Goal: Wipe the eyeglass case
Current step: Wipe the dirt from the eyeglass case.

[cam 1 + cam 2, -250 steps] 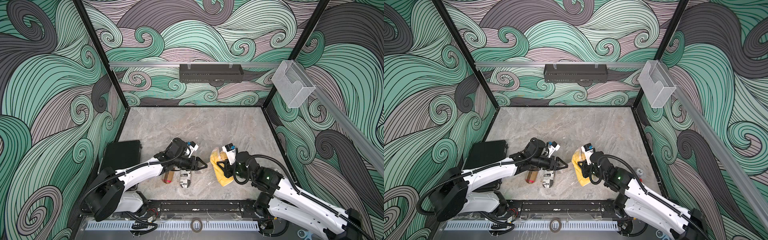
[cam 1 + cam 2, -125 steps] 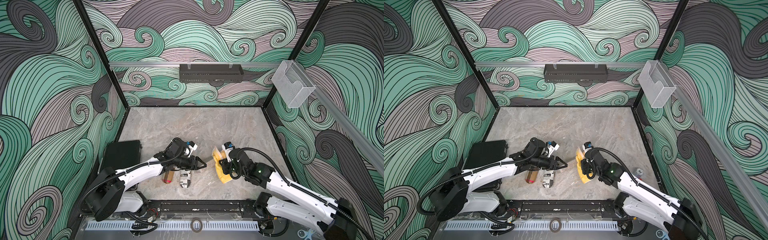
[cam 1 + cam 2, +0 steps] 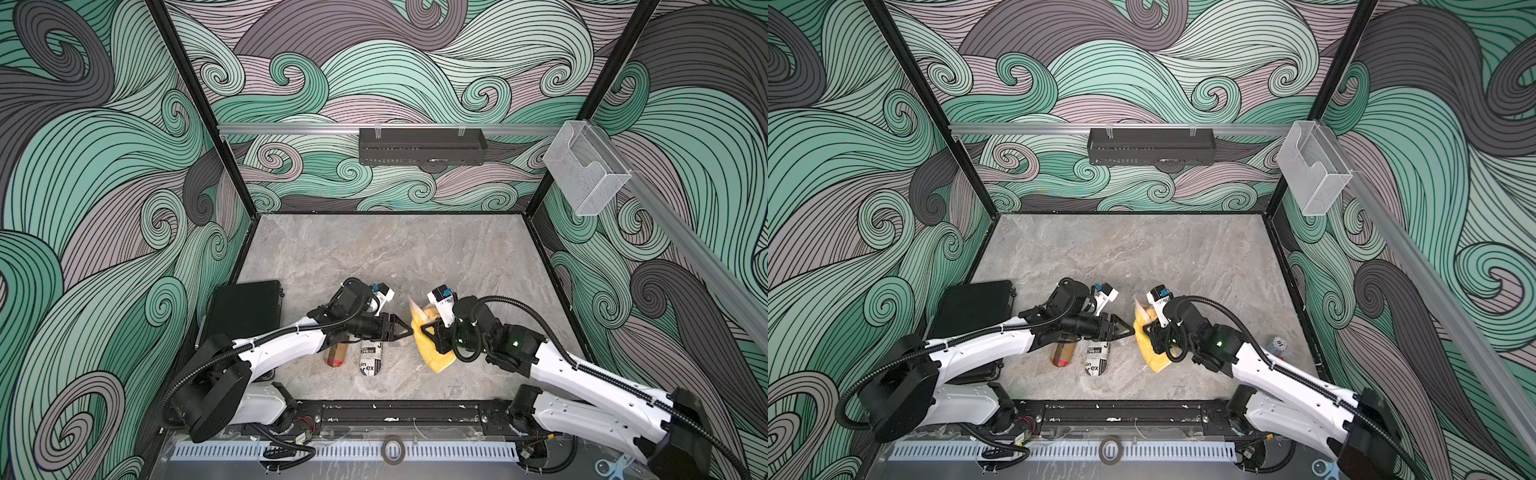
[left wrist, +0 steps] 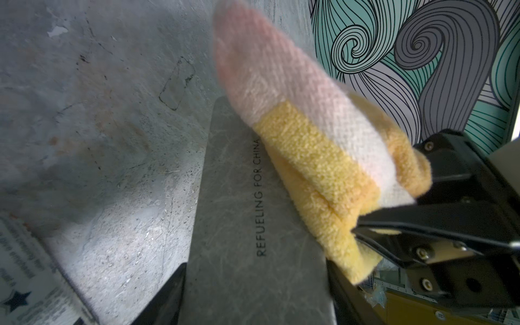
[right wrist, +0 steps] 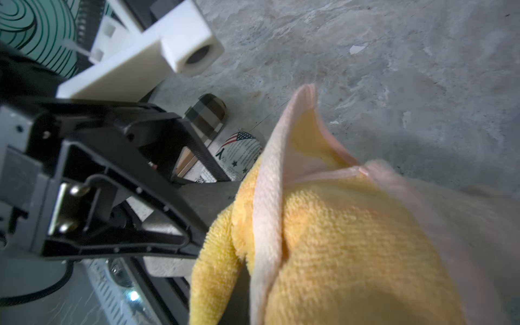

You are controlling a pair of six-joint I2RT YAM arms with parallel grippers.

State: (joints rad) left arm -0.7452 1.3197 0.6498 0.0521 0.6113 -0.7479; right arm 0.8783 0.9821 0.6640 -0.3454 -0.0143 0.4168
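Where your two arms meet near the front middle of the bench (image 3: 374, 257), you have the eyeglass case (image 4: 239, 225) clamped in your left pincer (image 3: 405, 331), with its black fingers (image 4: 163, 304) set against the two long edges of the near end. You see the case best in the left wrist view: a flat grey slab with dark lettering running along its length, its broad face turned to that camera. Its long axis continues the line of the left pincer, so the free rounded end points away from your left arm and toward your right arm, roughly across the bench from your left to your right. Your right pincer (image 3: 428, 334) is closed tight on a folded yellow cloth (image 4: 309, 157) with a pale backing. The cloth lies against the case's face and one long edge, covering part of the far half beside the lettering. In both top views the case is mostly hidden between the pincer tips and the cloth, so you cannot judge its tilt there. Below your left pincer, a newsprint-patterned case (image 3: 371, 361) and a brown checked case (image 3: 336, 353) lie side by side on the bench. A black box (image 3: 245, 309) sits at the bench's left edge.
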